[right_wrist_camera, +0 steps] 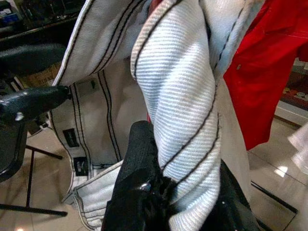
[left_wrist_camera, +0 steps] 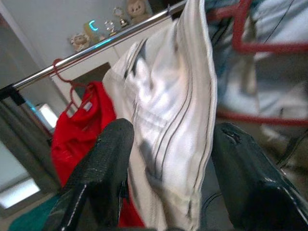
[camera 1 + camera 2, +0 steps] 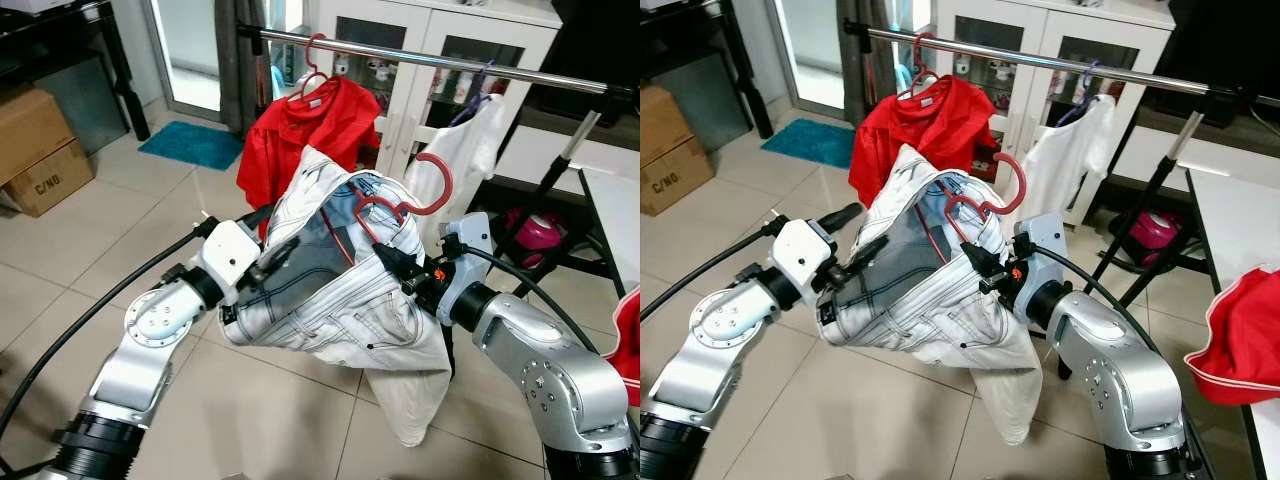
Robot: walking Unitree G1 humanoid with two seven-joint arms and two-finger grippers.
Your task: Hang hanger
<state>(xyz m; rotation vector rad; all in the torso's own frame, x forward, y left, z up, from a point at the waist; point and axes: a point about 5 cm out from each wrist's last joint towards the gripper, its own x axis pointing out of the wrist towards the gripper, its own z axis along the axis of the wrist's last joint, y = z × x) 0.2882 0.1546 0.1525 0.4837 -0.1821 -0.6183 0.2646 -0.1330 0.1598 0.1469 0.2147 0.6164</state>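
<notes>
Chrome clothes rail (image 3: 520,72), horizontal tube on black stand: runs from 11 o'clock to 2 o'clock across the far side of the scene, above and beyond both grippers.

Red shirt on a red hanger (image 3: 305,130): hung on the rail at 12 o'clock.

White shirt on a blue-purple hanger (image 3: 470,140): hung on the rail at 1 o'clock. A bare stretch of rail lies between the two.

Pale washed-denim jeans with dark stitching (image 3: 330,290): centre of view, draped over a red plastic hanger (image 3: 395,205) and carried between the arms, one leg trailing toward 5 o'clock.

Hanger hook (image 3: 437,180): stands clear of the waistband, pointing up toward 1 o'clock, below and short of the rail. Its shoulder bar appears to run steeply across the line of the rail. Judgement: the load must rise and go forward toward 12 o'clock to reach the bare stretch.

Left gripper (image 3: 270,258): at 9 o'clock of the jeans, fingers (image 2: 103,163) open on either side of a fold of waistband.

Right gripper (image 3: 400,268): at 3 o'clock, fingers closed on bunched denim, just below the hook and the nearer of the two to it.

Cardboard box (image 3: 45,175), 10 o'clock on the tiled floor: printed "C/NO."
</notes>
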